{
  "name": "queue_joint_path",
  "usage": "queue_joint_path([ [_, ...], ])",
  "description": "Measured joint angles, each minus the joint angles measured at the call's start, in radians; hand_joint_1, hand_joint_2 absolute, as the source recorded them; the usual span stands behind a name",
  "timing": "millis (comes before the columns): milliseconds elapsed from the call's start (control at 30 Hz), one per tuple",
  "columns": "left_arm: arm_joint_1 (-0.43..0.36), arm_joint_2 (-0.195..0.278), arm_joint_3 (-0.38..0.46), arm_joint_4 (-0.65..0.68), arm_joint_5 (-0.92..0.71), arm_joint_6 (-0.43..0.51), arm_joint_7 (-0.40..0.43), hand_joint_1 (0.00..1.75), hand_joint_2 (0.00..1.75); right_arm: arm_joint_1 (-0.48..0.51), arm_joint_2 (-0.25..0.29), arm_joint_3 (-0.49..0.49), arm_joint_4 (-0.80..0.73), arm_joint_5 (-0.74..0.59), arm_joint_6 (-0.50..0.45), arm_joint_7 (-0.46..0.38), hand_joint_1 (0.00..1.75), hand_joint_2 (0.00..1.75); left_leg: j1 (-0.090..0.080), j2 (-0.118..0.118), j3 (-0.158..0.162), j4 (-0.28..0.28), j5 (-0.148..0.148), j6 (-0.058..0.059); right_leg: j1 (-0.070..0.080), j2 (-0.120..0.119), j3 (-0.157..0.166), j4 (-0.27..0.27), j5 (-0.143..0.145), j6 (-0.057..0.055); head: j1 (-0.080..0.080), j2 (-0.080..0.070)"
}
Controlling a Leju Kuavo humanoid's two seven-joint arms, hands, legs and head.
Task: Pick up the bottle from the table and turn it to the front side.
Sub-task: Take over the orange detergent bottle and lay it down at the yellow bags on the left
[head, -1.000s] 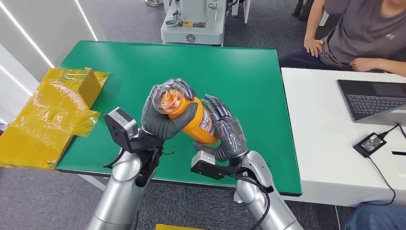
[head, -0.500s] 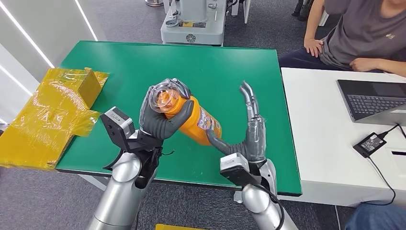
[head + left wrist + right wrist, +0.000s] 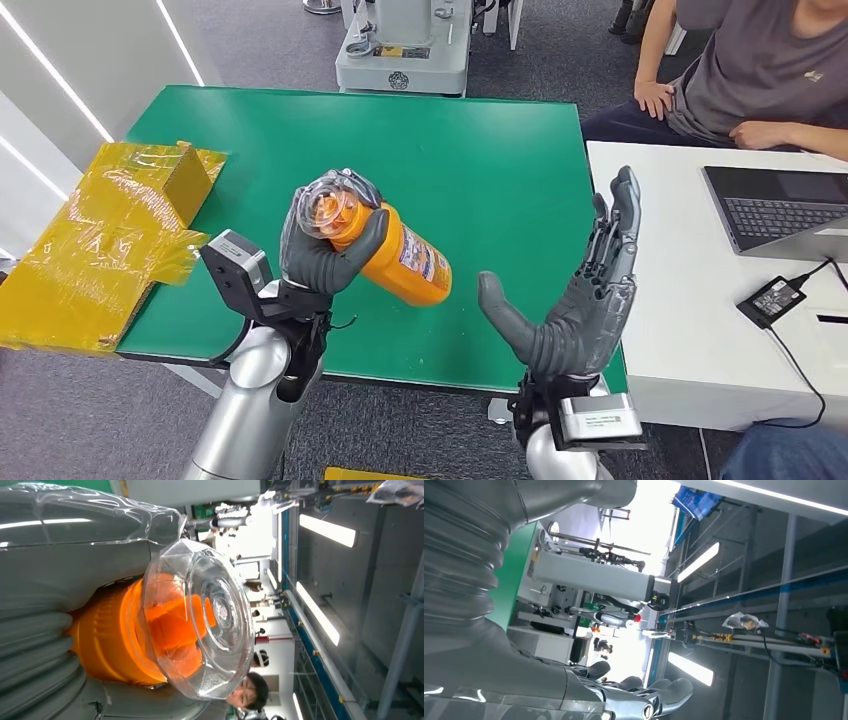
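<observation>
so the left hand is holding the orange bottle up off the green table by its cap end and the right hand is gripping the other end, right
Not quite. The right hand grips nothing: in the head view it is open, fingers spread, apart from the bottle. The rest stands: the left hand holds the orange bottle by its cap end above the green table.

— Bottle [image 3: 400, 262]? Orange, with a clear faceted cap [image 3: 200, 617] and a white-and-blue label.
— And the table [image 3: 500, 170]? Plain green; white on the one beside it [image 3: 670, 250].
— Fingers [image 3: 610, 235]? Dark grey, under glossy clear film.
— At far left? Yellow, shiny tape all over a box [image 3: 110, 240].
— Laptop [image 3: 780, 210]? Dark grey, black keys.
</observation>
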Motion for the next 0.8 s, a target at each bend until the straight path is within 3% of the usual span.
queue_joint_path([
  [200, 0.043, 0.025, 0.028, -0.122, -0.055, 0.074, -0.085, 1.75, 1.75, 0.006, -0.015, 0.012, -0.018, -0.046, 0.044, 0.0, 0.0, 1.75, 0.0, 0.0, 0.0, 0.0, 0.0, 0.0, 0.0, 0.0, 0.0, 0.0, 0.0, 0.0, 0.0, 0.0],
  [333, 0.074, 0.059, 0.061, -0.234, -0.194, 0.153, -0.102, 1.75, 1.75, 0.01, -0.022, 0.021, -0.024, -0.028, 0.072, 0.0, 0.0, 1.75, 0.0, 0.0, 0.0, -0.001, 0.0, 0.0, 0.0, 0.0, 0.0, 0.0, -0.001, 0.0, 0.0, 0.0],
  [533, 0.087, 0.144, 0.08, -0.308, -0.496, 0.271, -0.067, 1.75, 1.75, 0.023, -0.028, 0.023, -0.024, -0.027, 0.099, 0.0, 0.0, 1.75, 0.0, 0.0, 0.0, -0.001, 0.0, 0.0, 0.0, 0.0, 0.0, 0.0, -0.001, -0.001, 0.0, 0.0],
  [800, 0.04, 0.271, 0.048, -0.234, -0.857, 0.369, 0.004, 1.75, 1.75, 0.062, -0.039, 0.023, -0.038, -0.02, 0.117, 0.0, 0.0, 1.75, 0.0, 0.0, 0.001, -0.001, 0.0, 0.0, 0.0, 0.0, 0.0, 0.0, -0.001, -0.001, 0.0, 0.0],
])
